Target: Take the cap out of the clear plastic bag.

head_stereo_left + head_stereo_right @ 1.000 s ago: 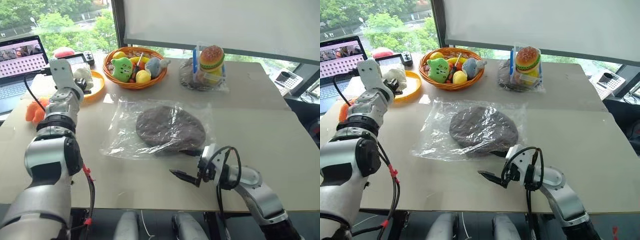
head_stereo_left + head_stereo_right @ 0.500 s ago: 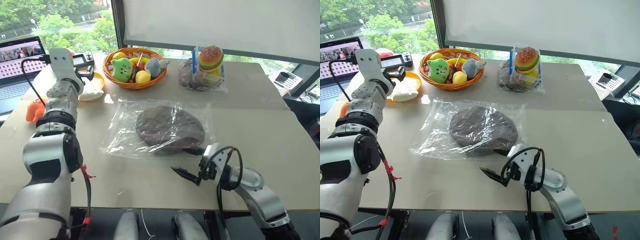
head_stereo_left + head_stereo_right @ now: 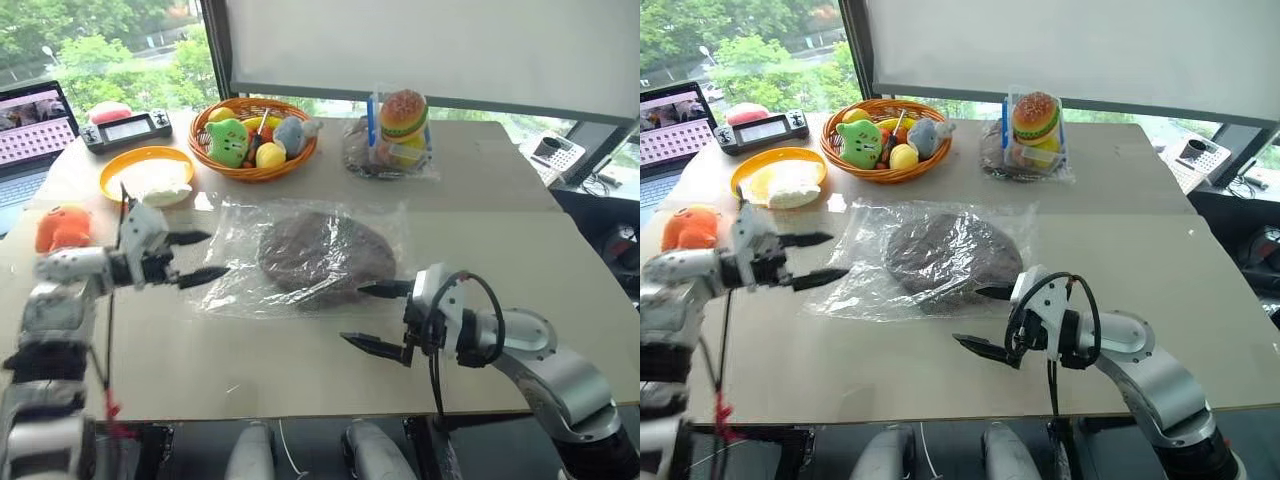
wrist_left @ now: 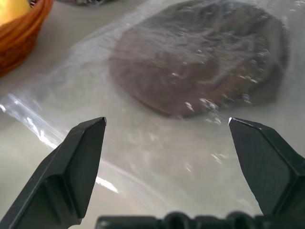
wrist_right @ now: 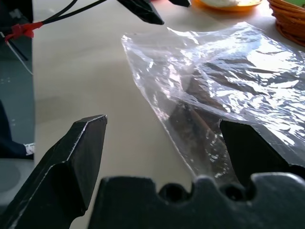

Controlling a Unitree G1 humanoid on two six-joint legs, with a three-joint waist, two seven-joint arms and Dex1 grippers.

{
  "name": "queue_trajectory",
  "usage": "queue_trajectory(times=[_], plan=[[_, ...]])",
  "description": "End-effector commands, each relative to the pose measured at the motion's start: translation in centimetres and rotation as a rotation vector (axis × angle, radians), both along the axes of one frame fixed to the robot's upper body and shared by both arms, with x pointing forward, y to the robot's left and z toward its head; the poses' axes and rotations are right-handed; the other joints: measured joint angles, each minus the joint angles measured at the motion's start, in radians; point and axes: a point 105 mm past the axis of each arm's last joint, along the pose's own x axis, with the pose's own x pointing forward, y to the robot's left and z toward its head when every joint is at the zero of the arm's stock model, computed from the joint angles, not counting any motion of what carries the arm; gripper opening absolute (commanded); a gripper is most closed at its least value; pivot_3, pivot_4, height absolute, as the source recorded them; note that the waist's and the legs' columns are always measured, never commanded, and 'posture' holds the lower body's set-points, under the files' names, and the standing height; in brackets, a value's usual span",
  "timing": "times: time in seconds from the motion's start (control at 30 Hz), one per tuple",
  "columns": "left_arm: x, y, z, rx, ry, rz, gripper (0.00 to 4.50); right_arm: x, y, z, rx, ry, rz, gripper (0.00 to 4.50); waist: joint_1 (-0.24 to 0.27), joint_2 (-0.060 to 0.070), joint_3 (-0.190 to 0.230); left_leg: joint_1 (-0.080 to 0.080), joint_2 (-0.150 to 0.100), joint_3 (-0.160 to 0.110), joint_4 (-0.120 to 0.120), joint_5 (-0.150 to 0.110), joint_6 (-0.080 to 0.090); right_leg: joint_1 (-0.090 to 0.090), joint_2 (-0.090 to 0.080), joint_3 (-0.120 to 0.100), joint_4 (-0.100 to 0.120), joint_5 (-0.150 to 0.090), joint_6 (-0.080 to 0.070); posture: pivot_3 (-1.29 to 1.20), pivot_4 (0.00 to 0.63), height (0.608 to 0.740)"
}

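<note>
**Both arms at the bag, nothing gripped: risk of dragging bag and cap together**

Left gripper (image 3: 190,256): fingers spread, at the left edge of the clear plastic bag (image 3: 235,285). The cap (image 3: 325,256) lies flat inside the bag, mid-surface (image 3: 500,240). Right gripper (image 3: 378,318): fingers spread, at the bag's near right edge. Judgement: thin film may slip or bunch; a pinch catching film and fabric together would drag both.

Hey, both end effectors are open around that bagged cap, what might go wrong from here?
1. The clear plastic bag is thin and crinkled over the brown cap; the right end effector at its near edge may pinch film and cap together, so both lift.
2. The left end effector sits at the bag's left edge; if it fails to pin it, the bag may slide toward the wicker basket.
</note>
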Motion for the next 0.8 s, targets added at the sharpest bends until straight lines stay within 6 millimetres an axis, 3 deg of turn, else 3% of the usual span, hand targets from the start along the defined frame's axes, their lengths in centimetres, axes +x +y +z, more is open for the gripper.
queue_trajectory(times=[0.03,0.23,0.4,0.53,0.8], plan=[[-1.8,-0.1,1.6,0.010,-0.151,0.094,4.40,-0.5,1.5,1.9,0.049,-0.061,0.046,4.50,0.007,-0.001,0.000,0.005,0.000,0.000,0.000,0.000,0.000,0.005,0.000,0.000,-0.001,0.000,0.000,0.00,0.150,0.740],[-5.4,-0.2,-1.5,0.029,-0.027,0.096,4.40,0.6,3.4,1.8,0.107,-0.028,0.078,4.50,0.010,-0.001,0.000,0.012,0.001,0.001,0.000,0.000,0.000,0.011,0.000,-0.001,-0.003,-0.005,0.003,0.00,0.150,0.740],[-7.9,0.2,-2.7,-0.022,0.044,0.118,4.40,2.6,5.2,2.5,0.156,-0.006,0.111,4.50,0.002,-0.001,0.000,0.011,0.002,0.003,-0.001,0.000,0.000,0.008,-0.001,0.000,-0.002,-0.003,-0.002,0.00,0.150,0.740],[-9.6,1.6,-4.1,-0.016,0.089,0.174,4.40,3.9,8.5,1.5,0.141,-0.019,0.145,4.50,-0.008,-0.001,0.000,0.011,0.002,0.003,-0.003,0.000,0.000,0.007,0.000,0.000,-0.002,-0.004,-0.003,0.00,0.150,0.740],[-10.2,3.0,-3.6,-0.027,0.082,0.259,4.40,4.4,15.3,-0.7,0.102,-0.021,0.272,4.50,-0.015,-0.001,0.000,0.010,0.001,0.003,-0.007,0.000,0.000,0.005,-0.001,0.000,-0.002,-0.004,-0.004,0.00,0.150,0.740]])
